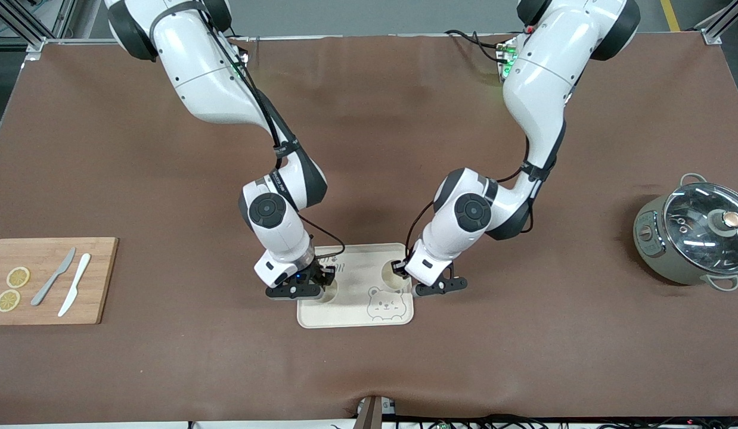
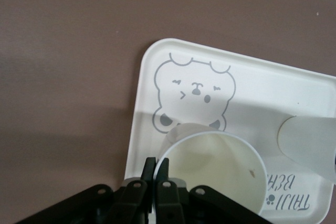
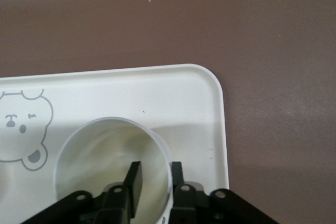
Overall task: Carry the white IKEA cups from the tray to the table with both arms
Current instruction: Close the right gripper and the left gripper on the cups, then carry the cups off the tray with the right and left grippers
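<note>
I had both arms down over the cream rounded-rectangle tray with the bear face [image 1: 369, 319], which lay on the brown cloth-covered worktop [image 1: 166, 179] near its middle. The left end effector [image 2: 155, 169] was pinched together on the rim wall of one small cream-white handleless tumbler [image 2: 220, 166], one finger inside and one outside. That cup stood at the tray's end toward the left arm.

The right end effector [image 3: 155, 174] straddled the rim of the second plain white tumbler [image 3: 105, 156] at the tray's other end, with one finger inside and one outside. I judged it was still closing on the wall, with a clear gap remaining.

My worry was the thin rim grip. If I lifted quickly, a cup could pivot between the fingers, tip, or slip out and drop. A slack right grip would leave that cup standing. The light tray might also drag if a cup caught its raised rim.

Both cups looked smooth, slightly tapered, upright and empty. I saw a tiny speck inside the left one.
</note>
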Motion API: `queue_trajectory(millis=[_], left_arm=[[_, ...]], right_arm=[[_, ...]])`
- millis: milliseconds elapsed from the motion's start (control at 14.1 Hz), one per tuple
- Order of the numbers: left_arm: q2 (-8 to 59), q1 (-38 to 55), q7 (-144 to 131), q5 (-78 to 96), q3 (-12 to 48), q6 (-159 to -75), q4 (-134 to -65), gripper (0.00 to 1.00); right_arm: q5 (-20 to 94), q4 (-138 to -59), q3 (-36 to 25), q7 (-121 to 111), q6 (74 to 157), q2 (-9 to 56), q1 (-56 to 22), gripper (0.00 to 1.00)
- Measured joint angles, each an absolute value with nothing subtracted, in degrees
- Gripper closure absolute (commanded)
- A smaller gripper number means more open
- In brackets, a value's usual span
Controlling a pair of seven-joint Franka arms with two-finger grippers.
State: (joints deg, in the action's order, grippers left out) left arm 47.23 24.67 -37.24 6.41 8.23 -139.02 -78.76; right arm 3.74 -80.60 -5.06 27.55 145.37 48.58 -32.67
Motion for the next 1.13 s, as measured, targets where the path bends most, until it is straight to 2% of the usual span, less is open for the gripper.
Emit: queue_trajectory(millis=[71, 424, 848, 1131], left_arm=[[46.5, 24.6, -37.2, 6.4, 7.4, -136.6, -78.5, 1.00], [44.0, 24.1, -31.4, 6.4, 1.3, -123.2, -74.7, 1.00], [42.2, 23.9, -23.1, 0.5, -2.8, -119.0, -73.9, 1.00], [40.9, 19.6, -15.5, -0.3, -4.0, -116.7, -73.9, 1.00]], right_arm=[[3.7, -80.5, -5.1, 27.6, 145.4, 48.6, -32.7, 1.00], [3.8, -80.3, -4.9, 27.6, 145.4, 48.6, -32.8, 1.00], [4.1, -77.9, -4.8, 27.6, 144.7, 48.6, -32.9, 1.00], [4.9, -72.5, -4.9, 27.6, 135.5, 48.1, -32.9, 1.00]])
